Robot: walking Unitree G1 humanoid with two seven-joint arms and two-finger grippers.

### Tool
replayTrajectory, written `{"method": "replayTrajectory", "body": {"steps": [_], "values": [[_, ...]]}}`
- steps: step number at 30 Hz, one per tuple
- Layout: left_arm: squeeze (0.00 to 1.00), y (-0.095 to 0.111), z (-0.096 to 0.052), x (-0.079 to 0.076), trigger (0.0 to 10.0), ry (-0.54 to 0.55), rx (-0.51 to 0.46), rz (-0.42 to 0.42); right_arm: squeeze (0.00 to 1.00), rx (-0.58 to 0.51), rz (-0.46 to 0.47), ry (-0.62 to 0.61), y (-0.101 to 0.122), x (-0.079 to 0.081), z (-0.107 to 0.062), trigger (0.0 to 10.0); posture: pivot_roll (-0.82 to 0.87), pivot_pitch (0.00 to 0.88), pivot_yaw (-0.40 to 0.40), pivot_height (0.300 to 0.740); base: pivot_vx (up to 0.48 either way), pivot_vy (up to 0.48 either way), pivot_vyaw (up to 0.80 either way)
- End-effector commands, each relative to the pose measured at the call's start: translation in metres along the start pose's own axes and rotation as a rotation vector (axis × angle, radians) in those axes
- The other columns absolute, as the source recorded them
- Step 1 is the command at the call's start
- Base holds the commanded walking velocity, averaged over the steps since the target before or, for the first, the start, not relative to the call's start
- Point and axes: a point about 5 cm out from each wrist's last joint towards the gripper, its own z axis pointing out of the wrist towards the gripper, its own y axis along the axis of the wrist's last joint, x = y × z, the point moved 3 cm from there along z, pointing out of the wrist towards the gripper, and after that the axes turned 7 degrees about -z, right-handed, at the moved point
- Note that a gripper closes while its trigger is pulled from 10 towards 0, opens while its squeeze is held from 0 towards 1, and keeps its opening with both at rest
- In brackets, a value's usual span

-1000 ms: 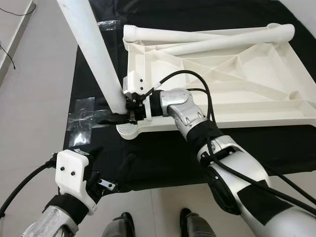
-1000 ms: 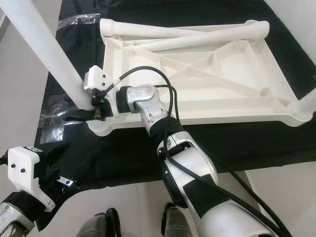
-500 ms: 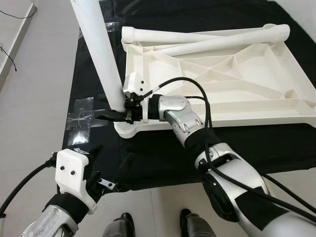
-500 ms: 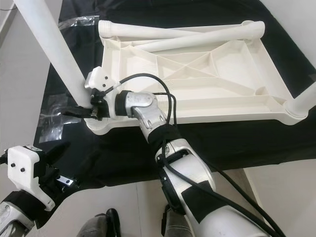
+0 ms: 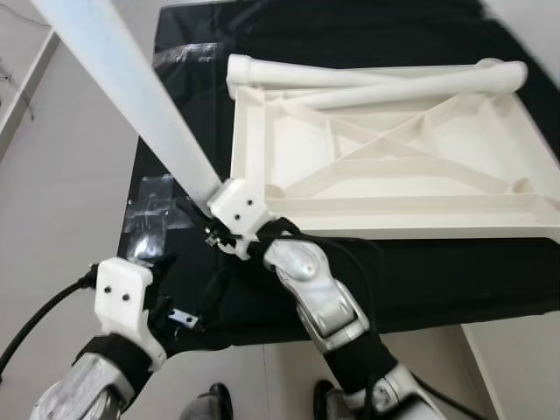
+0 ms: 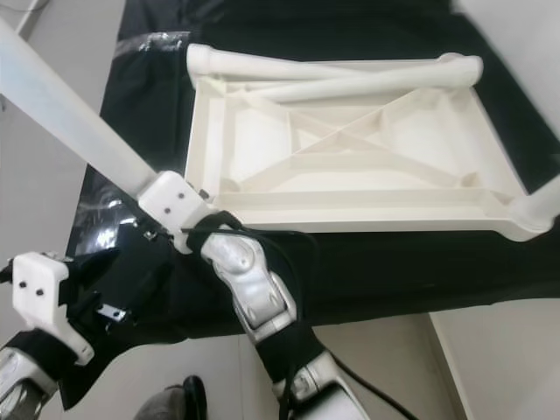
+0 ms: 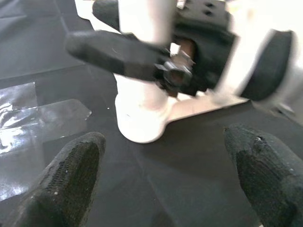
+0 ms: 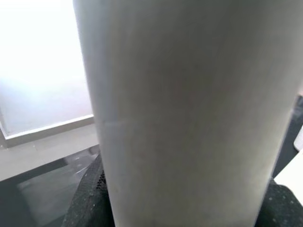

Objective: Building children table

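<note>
A white plastic table top [image 5: 394, 210] lies upside down on a black cloth [image 5: 455, 271]. One long white leg [image 5: 131, 96] stands in its near left corner socket [image 7: 139, 125] and leans away to the left. My right gripper [image 5: 203, 225] is shut on that leg just above the socket, and its black fingers [image 7: 118, 49] wrap the tube. My left gripper [image 7: 165, 179] hovers open over the cloth just in front of that corner, holding nothing. Two loose legs [image 5: 350, 77] lie across the far edge of the table top.
Another leg [image 6: 542, 197] stands in the near right corner. Clear tape [image 5: 153, 197] is stuck on the cloth at the left. My feet [image 5: 214, 402] are at the cloth's near edge, with bare floor [image 5: 52, 219] to the left.
My right arm has swung round from the right of the leg to its near side, still shut on it. The leg leans further left. The head view has shifted.
</note>
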Motion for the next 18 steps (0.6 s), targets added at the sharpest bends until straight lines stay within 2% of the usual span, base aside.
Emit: {"method": "replayTrajectory", "body": {"steps": [1, 5, 9, 12, 15, 17, 18], "values": [[0.00, -0.007, 0.000, 0.005, 10.0, 0.018, 0.021, -0.005, 0.00, 0.270, 0.196, 0.010, -0.055, 0.032, -0.004, 10.0, 0.07, 0.314, -0.002, 0.740, 0.000, 0.000, 0.00], [0.00, -0.007, 0.002, 0.008, 10.0, 0.029, 0.010, -0.007, 0.00, 0.297, 0.213, -0.027, -0.052, 0.028, -0.011, 10.0, 0.07, 0.310, -0.003, 0.740, 0.000, 0.000, 0.00], [0.00, -0.008, 0.005, 0.012, 10.0, 0.035, 0.004, -0.006, 0.00, 0.290, 0.341, -0.050, -0.053, 0.022, -0.012, 10.0, 0.07, 0.282, 0.000, 0.740, 0.000, 0.000, 0.00], [0.00, -0.009, 0.007, 0.017, 10.0, 0.045, -0.001, -0.005, 0.00, 0.232, 0.447, -0.026, -0.047, 0.014, -0.005, 10.0, 0.06, 0.249, 0.003, 0.740, 0.000, 0.000, 0.00], [0.00, -0.010, 0.009, 0.019, 10.0, 0.047, -0.003, -0.001, 0.00, 0.216, 0.471, -0.014, -0.045, 0.010, -0.001, 10.0, 0.06, 0.244, 0.002, 0.740, 0.000, 0.000, 0.00], [0.00, -0.011, 0.013, 0.023, 10.0, 0.057, -0.010, 0.005, 0.00, 0.126, 0.509, 0.040, -0.034, -0.003, 0.003, 10.0, 0.06, 0.219, 0.001, 0.740, 0.000, 0.000, 0.00], [0.00, -0.011, 0.013, 0.023, 10.0, 0.057, -0.010, 0.005, 0.00, 0.126, 0.509, 0.040, -0.034, -0.003, 0.003, 10.0, 0.06, 0.219, 0.001, 0.740, 0.000, 0.000, 0.00]]}}
